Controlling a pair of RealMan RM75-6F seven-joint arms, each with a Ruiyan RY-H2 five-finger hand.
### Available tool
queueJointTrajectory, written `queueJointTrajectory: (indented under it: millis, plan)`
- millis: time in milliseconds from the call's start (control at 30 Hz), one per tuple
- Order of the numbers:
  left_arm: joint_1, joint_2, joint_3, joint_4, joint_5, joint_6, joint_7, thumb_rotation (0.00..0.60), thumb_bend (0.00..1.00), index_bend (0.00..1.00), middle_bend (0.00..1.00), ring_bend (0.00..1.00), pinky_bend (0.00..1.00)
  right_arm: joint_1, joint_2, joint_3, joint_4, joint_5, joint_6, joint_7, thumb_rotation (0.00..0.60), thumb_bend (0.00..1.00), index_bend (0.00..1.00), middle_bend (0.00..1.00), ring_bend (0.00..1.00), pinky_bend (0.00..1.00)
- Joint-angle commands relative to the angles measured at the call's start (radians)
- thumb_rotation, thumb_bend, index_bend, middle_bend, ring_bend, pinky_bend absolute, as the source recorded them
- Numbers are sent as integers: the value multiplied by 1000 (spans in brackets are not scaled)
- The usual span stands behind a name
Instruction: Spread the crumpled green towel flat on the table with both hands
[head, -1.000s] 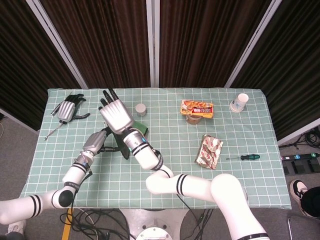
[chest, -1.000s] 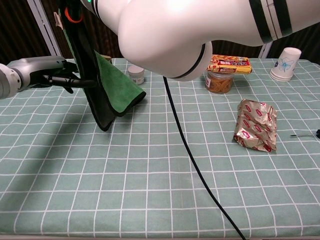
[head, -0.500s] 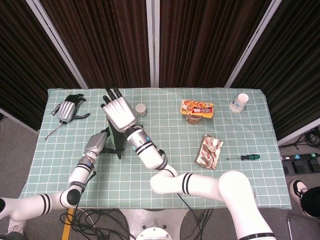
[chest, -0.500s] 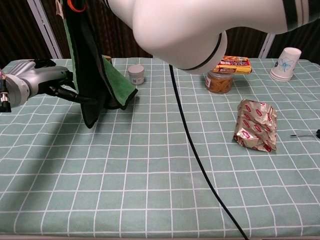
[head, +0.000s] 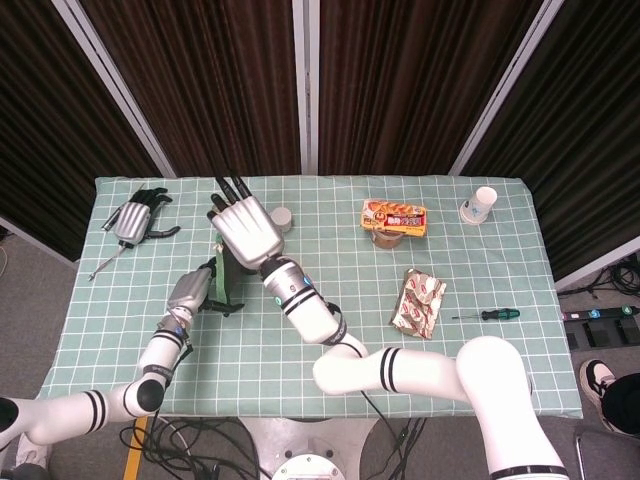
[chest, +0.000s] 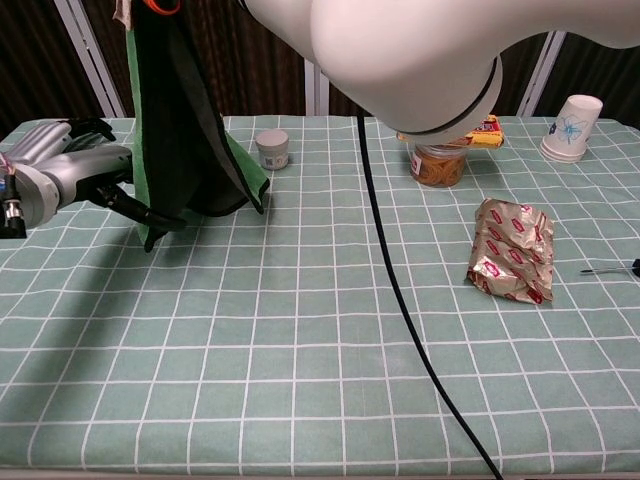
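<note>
The green towel (chest: 160, 120) hangs upright above the table's left side, its lower edge near the cloth. In the head view only a narrow strip of the towel (head: 226, 276) shows between the hands. My right hand (head: 247, 230) is raised and holds the towel's top; the chest view cuts off that grip at its upper edge. My left hand (chest: 68, 176) sits low at the far left and pinches the towel's lower corner. From the head camera, the left hand (head: 190, 292) lies just left of the towel.
A small grey jar (chest: 270, 148) stands right behind the towel. Further right are a snack box on a jar (head: 393, 216), a paper cup (chest: 577, 125), a foil packet (chest: 512, 247) and a screwdriver (head: 487, 315). A spare robot hand (head: 135, 217) lies at the back left.
Both hands have kept the towel roughly in place. The left hand has drawn the lower corner downward.
</note>
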Motion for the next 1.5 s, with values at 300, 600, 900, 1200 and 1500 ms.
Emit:
queueJointTrajectory:
  millis: [300, 600, 900, 1200, 1500]
  plan:
    - [24, 5, 0, 1, 19, 11, -13, 438, 227, 541, 211, 168, 270, -12, 16, -13, -23, 10, 8, 1, 600, 515, 773, 267, 64, 0]
    - [42, 22, 2, -8, 39, 0, -28, 444, 361, 554, 217, 169, 271, -21, 26, -23, -28, 13, 10, 7, 600, 513, 772, 268, 65, 0]
    - [77, 66, 6, -43, 110, 21, -64, 463, 534, 619, 272, 186, 271, -48, 53, -32, -57, 3, 11, 41, 600, 514, 773, 268, 64, 0]
    - [137, 149, -1, -104, 242, 89, -149, 563, 573, 732, 350, 208, 271, -141, 152, -42, -219, -18, 26, 140, 600, 515, 772, 267, 62, 0]
    - [162, 276, -16, -199, 359, 132, -182, 565, 572, 735, 352, 208, 271, -239, 280, -42, -381, -46, 31, 258, 600, 515, 773, 266, 61, 0]
